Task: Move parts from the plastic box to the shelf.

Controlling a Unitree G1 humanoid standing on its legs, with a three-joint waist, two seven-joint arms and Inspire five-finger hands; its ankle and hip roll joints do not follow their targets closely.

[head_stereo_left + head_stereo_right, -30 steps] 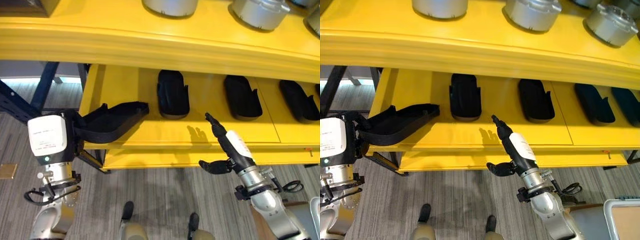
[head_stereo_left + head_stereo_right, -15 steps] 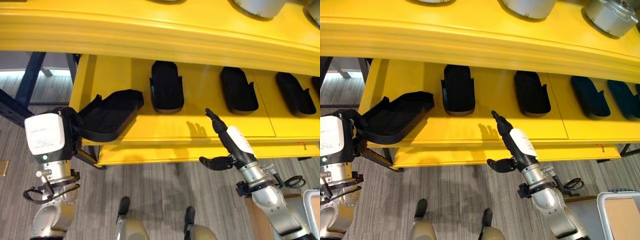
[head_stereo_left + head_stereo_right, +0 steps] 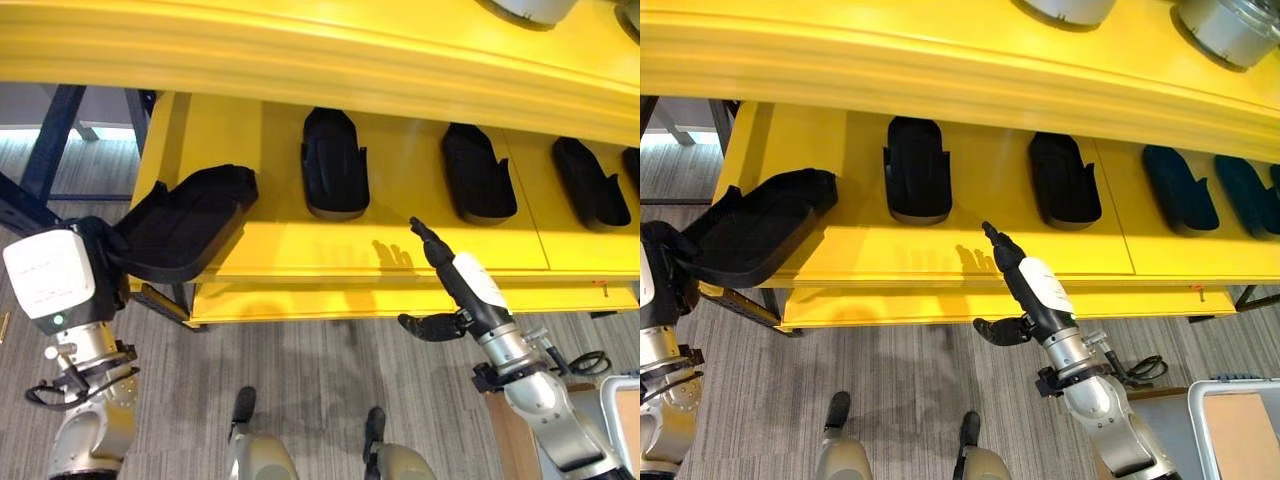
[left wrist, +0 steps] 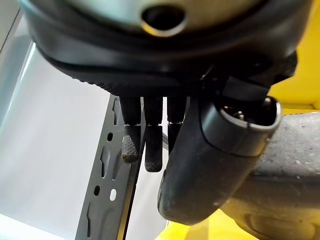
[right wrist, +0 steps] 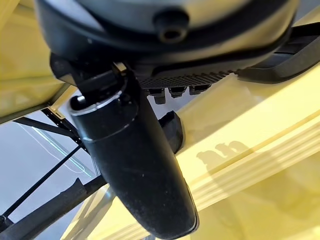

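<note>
My left hand (image 3: 103,247) is shut on one end of a black moulded part (image 3: 190,220), which juts over the left end of the yellow shelf (image 3: 300,255). In the left wrist view the thumb (image 4: 210,160) presses against the part's grey textured surface (image 4: 295,165). Several similar black parts (image 3: 333,165) (image 3: 478,175) (image 3: 590,180) lie in a row on the shelf. My right hand (image 3: 468,288) is open in front of the shelf's edge, its fingers straight and pointing at the shelf, its thumb held out to the side.
An upper yellow shelf (image 3: 940,60) overhangs the lower one and carries silver metal cylinders (image 3: 1230,30). A grey-rimmed box (image 3: 1235,430) stands at the lower right. A dark blue frame post (image 3: 50,140) runs beside the shelf's left end.
The camera has shifted. My left hand has carried the black part left, away from the nearest shelf part. The right hand has kept its pose.
</note>
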